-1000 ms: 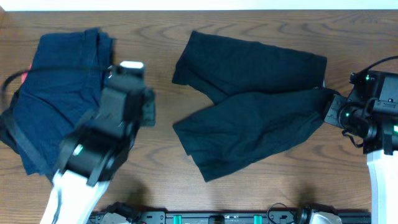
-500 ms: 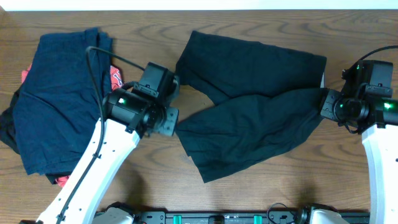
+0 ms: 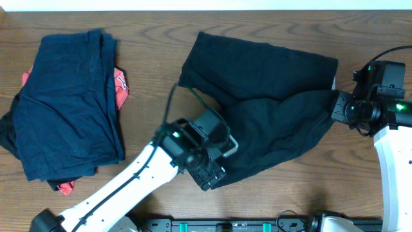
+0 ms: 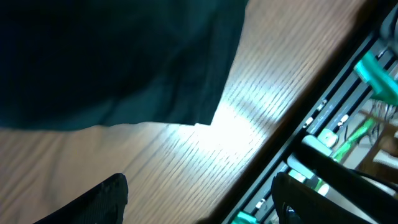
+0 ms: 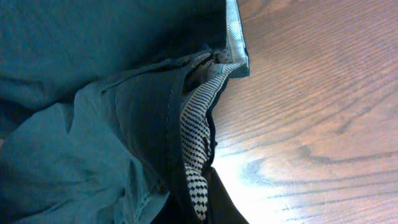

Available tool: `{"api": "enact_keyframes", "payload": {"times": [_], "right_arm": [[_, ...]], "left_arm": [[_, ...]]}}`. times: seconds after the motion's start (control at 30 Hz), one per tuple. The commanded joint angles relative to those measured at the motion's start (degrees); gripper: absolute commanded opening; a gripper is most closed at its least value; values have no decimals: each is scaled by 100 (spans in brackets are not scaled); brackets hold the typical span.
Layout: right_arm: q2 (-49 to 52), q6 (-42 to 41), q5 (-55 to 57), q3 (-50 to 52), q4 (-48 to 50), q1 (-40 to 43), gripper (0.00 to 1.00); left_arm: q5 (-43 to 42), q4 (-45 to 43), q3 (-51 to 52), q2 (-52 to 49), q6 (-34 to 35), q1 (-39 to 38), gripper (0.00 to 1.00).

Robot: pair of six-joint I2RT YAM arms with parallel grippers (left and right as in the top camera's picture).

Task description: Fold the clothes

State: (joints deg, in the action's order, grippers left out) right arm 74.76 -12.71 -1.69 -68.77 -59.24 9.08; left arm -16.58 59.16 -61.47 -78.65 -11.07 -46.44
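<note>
Black shorts [image 3: 270, 109] lie spread on the wooden table, with one leg toward the back and the other toward the front. My left gripper [image 3: 214, 173] hovers over the front leg's hem corner. In the left wrist view that gripper [image 4: 199, 208] is open, with bare wood between its fingers [image 4: 102, 199] and the cloth's corner [image 4: 199, 118] just beyond them. My right gripper [image 3: 336, 106] is at the shorts' right end, shut on the waistband. In the right wrist view the checkered waistband lining [image 5: 196, 143] runs down into that gripper [image 5: 200, 208].
A pile of folded navy clothes [image 3: 64, 103] with a red piece [image 3: 120, 84] showing lies at the left. A black rail with green parts [image 3: 257, 225] runs along the front edge, close to the left gripper and visible at the right in the left wrist view [image 4: 348, 124].
My left arm has swung from the pile at the left across to the shorts' front leg hem, and its jaws have opened. The right gripper keeps its grip and has barely moved.
</note>
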Motion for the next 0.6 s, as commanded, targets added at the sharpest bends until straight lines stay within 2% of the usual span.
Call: {"api": "enact_keyframes", "payload": {"times": [0.0,0.3,0.57], "right_arm": [[15,81,11,-42,22,26,1],[15,81,15,-42,55,28,1],[15,83,15,-42,57,28,2]], "left_arm": [[44,-313,382,-289,-240,-144,76],[118,-1036,501,-1204,-240,-155,77],[-61,-1088,501,-1777,-258,-155,77]]}}
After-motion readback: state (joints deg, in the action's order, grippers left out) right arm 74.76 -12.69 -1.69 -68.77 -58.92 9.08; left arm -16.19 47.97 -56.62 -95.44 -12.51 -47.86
